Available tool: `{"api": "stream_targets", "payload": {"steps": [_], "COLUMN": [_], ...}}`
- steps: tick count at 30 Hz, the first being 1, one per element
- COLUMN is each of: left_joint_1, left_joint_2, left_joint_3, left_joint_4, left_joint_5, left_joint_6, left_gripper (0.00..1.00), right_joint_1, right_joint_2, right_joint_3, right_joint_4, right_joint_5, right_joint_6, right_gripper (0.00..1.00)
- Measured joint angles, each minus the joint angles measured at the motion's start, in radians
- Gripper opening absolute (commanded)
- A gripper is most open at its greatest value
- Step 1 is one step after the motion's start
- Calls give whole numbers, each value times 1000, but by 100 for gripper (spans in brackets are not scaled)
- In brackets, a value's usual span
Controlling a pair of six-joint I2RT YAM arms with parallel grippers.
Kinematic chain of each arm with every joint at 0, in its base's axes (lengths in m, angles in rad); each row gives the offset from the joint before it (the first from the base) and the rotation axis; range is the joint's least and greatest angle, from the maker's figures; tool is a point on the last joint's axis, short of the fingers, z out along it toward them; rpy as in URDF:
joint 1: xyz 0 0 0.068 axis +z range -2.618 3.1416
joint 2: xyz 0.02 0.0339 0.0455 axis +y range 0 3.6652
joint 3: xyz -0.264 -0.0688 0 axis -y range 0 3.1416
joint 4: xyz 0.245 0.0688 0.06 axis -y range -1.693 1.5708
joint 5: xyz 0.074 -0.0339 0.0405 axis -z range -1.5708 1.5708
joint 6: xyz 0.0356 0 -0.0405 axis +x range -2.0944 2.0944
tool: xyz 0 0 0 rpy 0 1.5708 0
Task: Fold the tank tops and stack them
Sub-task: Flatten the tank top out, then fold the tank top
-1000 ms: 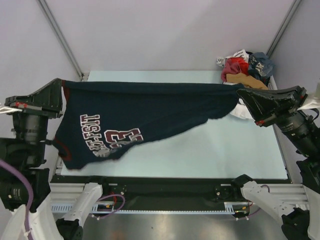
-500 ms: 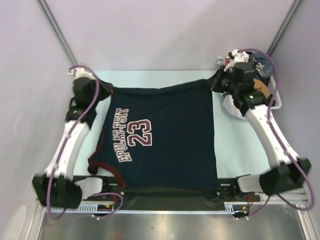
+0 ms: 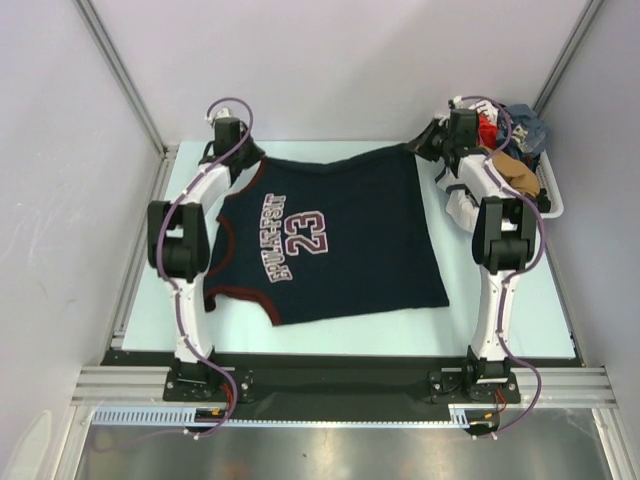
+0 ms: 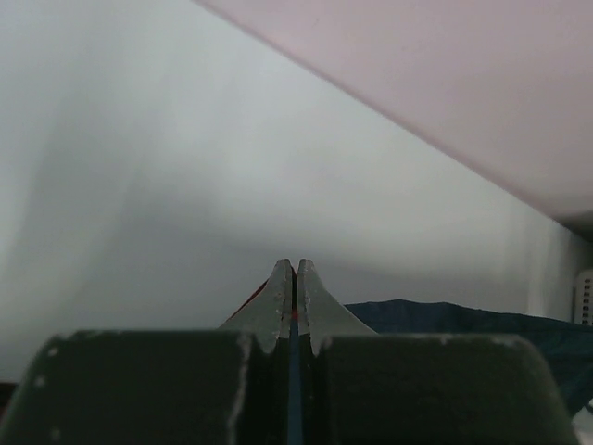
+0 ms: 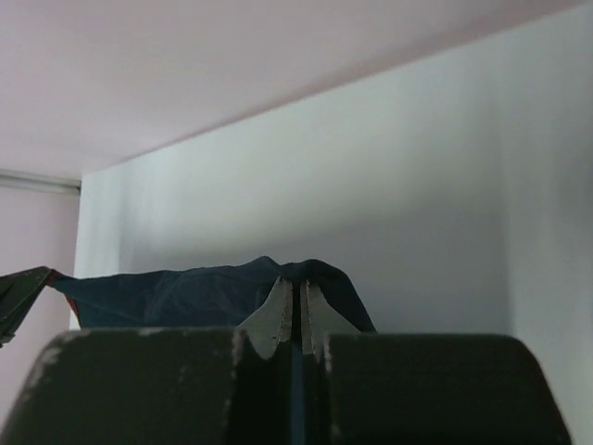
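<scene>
**DESK:** What has changed in the last second, left to right?

**PHOTOGRAPHER:** The left gripper (image 3: pixel 243 155), jaws pinched tight on the far-left corner of the navy tank top (image 3: pixel 340 240), has swung out from the near left side to the far edge. A second ago the top hung stretched in the air between the 2 arms; now its near part lies spread on the table (image 3: pixel 500 310), the far edge still held up, its "23" print facing up, neck end left, hem right. The right gripper (image 3: pixel 418 148), clamped on the far-right corner, has made the same trip. Each wrist camera shows jaws together with a sliver of navy between them.

**DESK:** What does that mean for the job?

**PHOTOGRAPHER:** The laying-out looks still under way; folding could start once both corners are let go, by my reading. The near-left edge by the armhole is rumpled and may want smoothing; no fold is made yet and nothing is stacked.

**DESK:** And the setting?

**PHOTOGRAPHER:** The table is pale mint; plain lilac walls (image 3: pixel 330 60) stand on 3 sides, with grey struts (image 3: pixel 120 75) at the far corners. At far right a white basket (image 3: pixel 548 205) of mixed clothes (image 3: pixel 500 130) sits just beside the right arm; a white cloth (image 3: pixel 458 210) lies under that arm; whether it is the 2nd top I cannot tell.
</scene>
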Motion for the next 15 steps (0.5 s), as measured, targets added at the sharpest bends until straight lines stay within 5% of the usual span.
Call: {"api": "stream_targets", "payload": {"steps": [6, 15], "left_joint_1": [-2, -13], "left_joint_2": [151, 74], "left_joint_3": [241, 13], "left_joint_4": [-33, -13], "left_joint_5": [26, 20], "left_joint_6": [0, 6], "left_gripper": [0, 0], "right_joint_1": [-24, -48], "right_joint_2": [167, 184], "right_joint_3": [229, 210], "right_joint_4": [26, 17], "right_joint_5": [-40, -51], "right_joint_6": [43, 57], "right_gripper": [0, 0]}}
